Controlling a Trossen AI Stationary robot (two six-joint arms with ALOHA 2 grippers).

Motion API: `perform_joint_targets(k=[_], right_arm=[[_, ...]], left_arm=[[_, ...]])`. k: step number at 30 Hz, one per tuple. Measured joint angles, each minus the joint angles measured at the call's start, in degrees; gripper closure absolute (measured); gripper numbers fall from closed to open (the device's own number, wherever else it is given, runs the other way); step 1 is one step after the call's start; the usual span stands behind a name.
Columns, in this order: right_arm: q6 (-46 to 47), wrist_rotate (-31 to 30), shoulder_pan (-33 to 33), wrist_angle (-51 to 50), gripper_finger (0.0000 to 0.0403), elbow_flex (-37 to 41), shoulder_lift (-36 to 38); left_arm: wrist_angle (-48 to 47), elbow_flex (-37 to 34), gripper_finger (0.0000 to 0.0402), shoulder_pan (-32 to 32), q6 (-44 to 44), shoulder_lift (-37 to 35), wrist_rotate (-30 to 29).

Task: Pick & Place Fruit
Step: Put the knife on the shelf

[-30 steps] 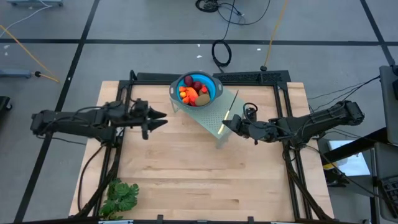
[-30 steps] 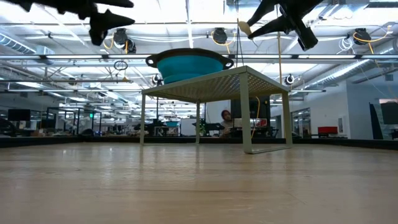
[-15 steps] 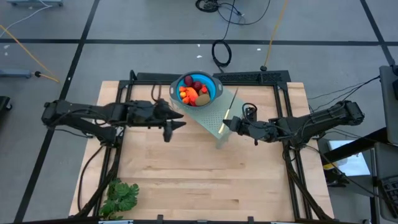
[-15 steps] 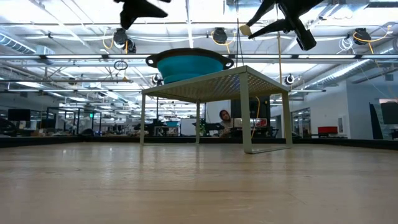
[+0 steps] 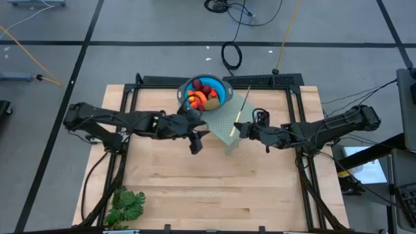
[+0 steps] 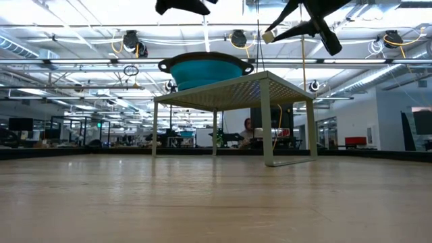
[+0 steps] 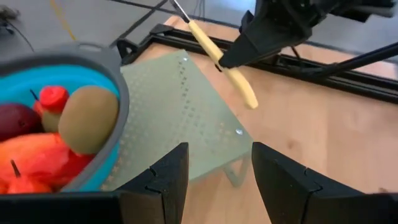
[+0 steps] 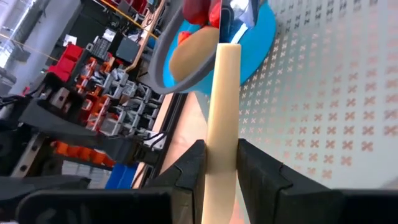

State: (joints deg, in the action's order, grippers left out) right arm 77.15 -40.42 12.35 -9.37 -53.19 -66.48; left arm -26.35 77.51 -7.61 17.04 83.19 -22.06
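Lying at the lower left of the high view, a leafy green bunch (image 5: 125, 205) is seen on the wooden table (image 5: 195, 188), well apart from everything else. Farther up, near the middle of the frame, the left claw (image 5: 195, 139) is held above the near edge of a pale green perforated stand (image 5: 224, 123); its two dark fingers (image 7: 163, 180) are seen spread apart in the left wrist view, with nothing between them. To its right the right claw (image 5: 241, 129) is closed on the pale yellow handle of a knife (image 5: 240, 112), whose thin blade points toward the upper part of the frame, over the stand's surface. In the right wrist view the handle (image 8: 221, 124) is seen pinched between that claw's fingers.

At the far corner of the stand a blue bowl with a grey rim (image 5: 224, 92) is set, and the fruit (image 5: 203, 96) is gathered inside it: dark red balls, an olive-brown oval, orange-red pieces. In the low view the bowl (image 6: 202, 69) is seen resting on top of the stand (image 6: 233, 91), with both claws above it near the top edge. No readable writing or brand is found on any of these things.
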Motion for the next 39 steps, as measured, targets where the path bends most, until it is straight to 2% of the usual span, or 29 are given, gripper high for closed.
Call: perform_joint_targets(k=[12, 23, 31, 39], right_arm=[[-6.0, -6.3, 0.0, 0.1, 0.0332, 0.0, 0.0], [-9.1, -9.4, 0.0, 2.0, 0.0332, 0.1, 0.0], [-9.6, -9.5, 0.0, 1.9, 0.0332, 0.1, 0.0], [-16.1, -10.6, 0.0, 7.4, 0.0332, 0.1, 0.0]], left_arm=[[-2.0, 10.6, 0.0225, -1.9, -1.9, 9.6, -4.2], [-1.8, 14.5, 0.0225, -2.7, -1.9, 14.6, -11.1], [1.3, 15.2, 0.0225, -2.7, -2.3, 16.4, -11.9], [3.8, 15.2, 0.0225, -2.6, -3.1, 17.9, -12.1]])
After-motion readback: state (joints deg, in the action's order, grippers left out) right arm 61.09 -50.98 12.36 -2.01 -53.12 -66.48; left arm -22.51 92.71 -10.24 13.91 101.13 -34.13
